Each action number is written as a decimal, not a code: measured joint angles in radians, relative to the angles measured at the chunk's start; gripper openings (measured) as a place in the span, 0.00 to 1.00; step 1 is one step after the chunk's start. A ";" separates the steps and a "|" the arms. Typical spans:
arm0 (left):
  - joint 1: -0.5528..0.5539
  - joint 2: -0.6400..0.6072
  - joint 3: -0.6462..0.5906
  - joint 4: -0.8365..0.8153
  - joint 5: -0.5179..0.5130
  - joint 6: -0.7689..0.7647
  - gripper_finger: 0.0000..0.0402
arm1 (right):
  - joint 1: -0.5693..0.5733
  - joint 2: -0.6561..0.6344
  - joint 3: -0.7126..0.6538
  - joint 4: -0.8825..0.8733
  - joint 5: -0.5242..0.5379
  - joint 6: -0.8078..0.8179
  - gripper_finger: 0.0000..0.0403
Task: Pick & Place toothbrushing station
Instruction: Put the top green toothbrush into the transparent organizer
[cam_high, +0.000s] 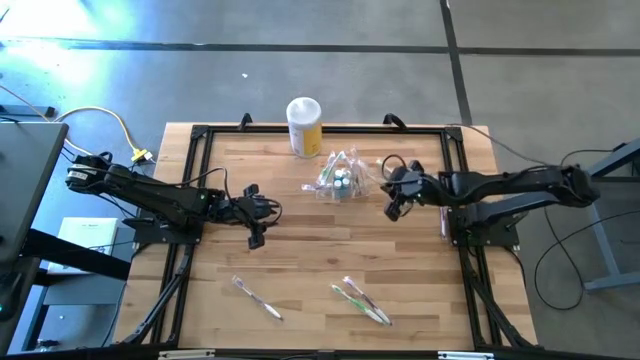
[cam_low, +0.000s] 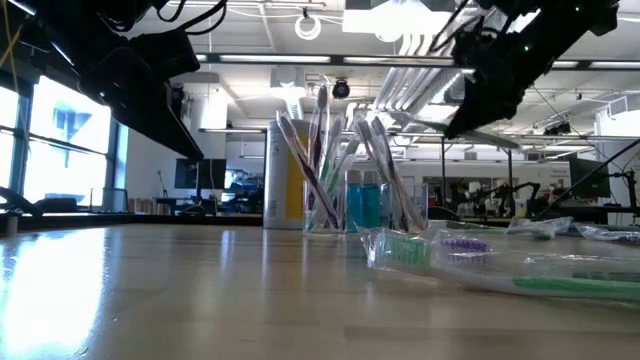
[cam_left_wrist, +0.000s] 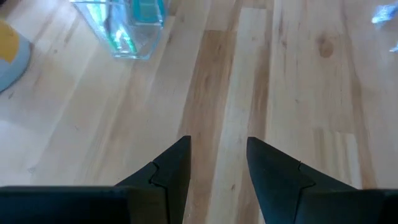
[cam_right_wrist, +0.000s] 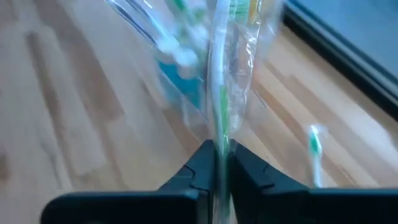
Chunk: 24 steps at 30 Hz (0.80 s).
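1. The left gripper (cam_high: 258, 212) hangs over bare wood well to the left of the toothbrushing station (cam_high: 338, 180), fingers apart and holding nothing; in its wrist view only tabletop (cam_left_wrist: 298, 81) shows between the two fingers (cam_left_wrist: 168, 168). This arm looks to be waiting.

2. Three wrapped toothbrushes lie flat on the table toward the near edge, well apart from the station: one toothbrush (cam_high: 257, 298) down and left of it, a green-handled and a purple toothbrush (cam_high: 360, 301) side by side nearly straight below it.

3. The yellow canister (cam_high: 304, 126) stands just behind and left of the station, close but apparently not touching.

4. The toothbrushing station is a clear holder near the table's far middle, upright, with several wrapped brushes (cam_low: 318, 150) standing in it.

5. The right gripper (cam_high: 392, 192) sits just right of the station, raised above it, its fingers pinched together on a wrapped toothbrush (cam_right_wrist: 219, 74) whose head points toward the holder.

6. Judged step: placing this brush into the station. The next move calls for lining the brush over an open gap among those already standing, lowering it, then parting the fingers. The crinkled wrapper may snag its neighbours.
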<state>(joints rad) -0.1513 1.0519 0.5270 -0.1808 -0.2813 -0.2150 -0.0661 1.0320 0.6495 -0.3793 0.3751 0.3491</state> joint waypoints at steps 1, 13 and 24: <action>0.000 0.000 0.000 0.002 0.010 0.000 0.37 | 0.018 0.002 -0.003 0.029 0.007 -0.006 0.07; 0.000 0.000 0.000 0.083 0.058 0.000 0.37 | 0.119 0.006 -0.291 0.799 0.114 -0.217 0.07; 0.000 0.000 0.000 0.223 0.058 0.061 0.37 | -0.033 0.062 -0.503 1.400 -0.075 -0.314 0.06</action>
<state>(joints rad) -0.1513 1.0519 0.5273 0.0417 -0.2237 -0.1535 -0.0993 1.0943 0.1461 1.0210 0.3000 0.0347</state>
